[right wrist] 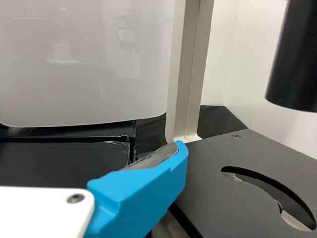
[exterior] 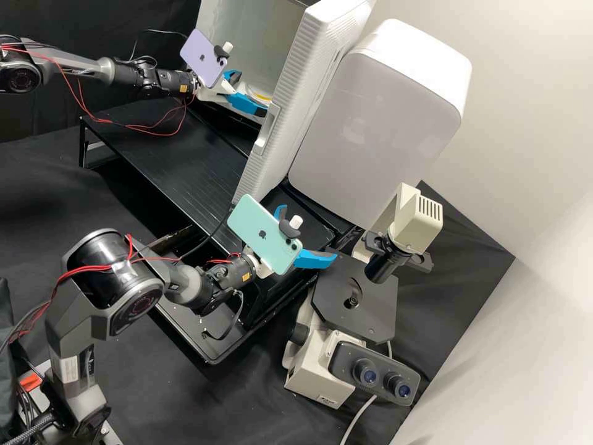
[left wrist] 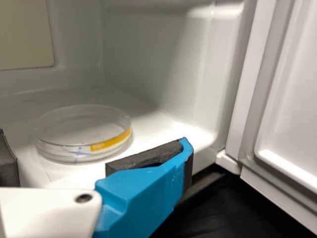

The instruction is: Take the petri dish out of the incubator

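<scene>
**One petri dish (left wrist: 81, 131) in one incubator (exterior: 395, 111)**

The clear dish, marked with a yellow band, lies flat on the white chamber floor, and the door stands open. The left gripper (exterior: 247, 93) is at the chamber mouth, jaws wide, with the dish ahead between its fingers. The right gripper (exterior: 309, 238), jaws apart and empty, hangs at the stage edge of the one microscope (exterior: 346, 346).

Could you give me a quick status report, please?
Left hand open at incubator mouth. Right hand open by microscope. Petri dish inside, ungripped. Door open, nothing blocking.
</scene>
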Controlling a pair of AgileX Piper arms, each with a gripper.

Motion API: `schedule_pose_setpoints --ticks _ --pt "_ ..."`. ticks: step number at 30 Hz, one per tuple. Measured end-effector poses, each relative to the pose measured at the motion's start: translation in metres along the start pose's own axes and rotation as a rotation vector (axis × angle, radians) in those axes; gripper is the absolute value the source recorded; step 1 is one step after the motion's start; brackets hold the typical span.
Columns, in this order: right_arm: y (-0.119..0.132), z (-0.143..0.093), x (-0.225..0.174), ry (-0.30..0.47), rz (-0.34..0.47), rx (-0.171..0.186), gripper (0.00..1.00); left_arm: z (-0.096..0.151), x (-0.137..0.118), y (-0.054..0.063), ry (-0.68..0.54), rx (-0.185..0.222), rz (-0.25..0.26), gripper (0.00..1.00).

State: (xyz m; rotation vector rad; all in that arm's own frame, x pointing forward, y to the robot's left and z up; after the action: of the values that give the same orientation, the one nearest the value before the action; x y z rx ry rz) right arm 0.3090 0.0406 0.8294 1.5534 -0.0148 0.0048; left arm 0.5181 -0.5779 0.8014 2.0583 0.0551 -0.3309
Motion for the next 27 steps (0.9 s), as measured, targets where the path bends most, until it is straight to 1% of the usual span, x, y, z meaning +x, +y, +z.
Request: schedule_pose_setpoints --ticks 2,6,10,13,16,17,19,27 --pt "0.0 0.0 0.0 0.0 0.0 0.0 1.0 -0.002 -0.001 0.003 0.005 -0.016 0.008 1.0" --pt "0.0 0.0 0.0 0.0 0.0 0.0 1.0 -0.003 -0.001 0.004 0.011 -0.019 0.012 1.0" --pt "0.0 0.0 0.0 0.0 0.0 0.0 1.0 -0.006 0.002 0.001 0.04 0.0 -0.005 1.0" --pt "0.0 0.0 0.0 0.0 0.0 0.0 1.0 -0.007 0.007 0.0 0.04 0.018 0.0 1.0" --pt "0.0 0.0 0.0 0.0 0.0 0.0 1.0 -0.008 0.011 0.0 0.039 0.02 0.005 1.0" --pt "0.0 0.0 0.0 0.0 0.0 0.0 1.0 -0.008 0.012 -0.002 0.039 0.031 0.002 1.0" --pt "0.0 0.0 0.0 0.0 0.0 0.0 1.0 -0.008 0.014 -0.001 0.032 0.042 0.003 1.0" --pt "0.0 0.0 0.0 0.0 0.0 0.0 1.0 -0.006 0.016 0.002 0.027 0.049 -0.017 1.0"
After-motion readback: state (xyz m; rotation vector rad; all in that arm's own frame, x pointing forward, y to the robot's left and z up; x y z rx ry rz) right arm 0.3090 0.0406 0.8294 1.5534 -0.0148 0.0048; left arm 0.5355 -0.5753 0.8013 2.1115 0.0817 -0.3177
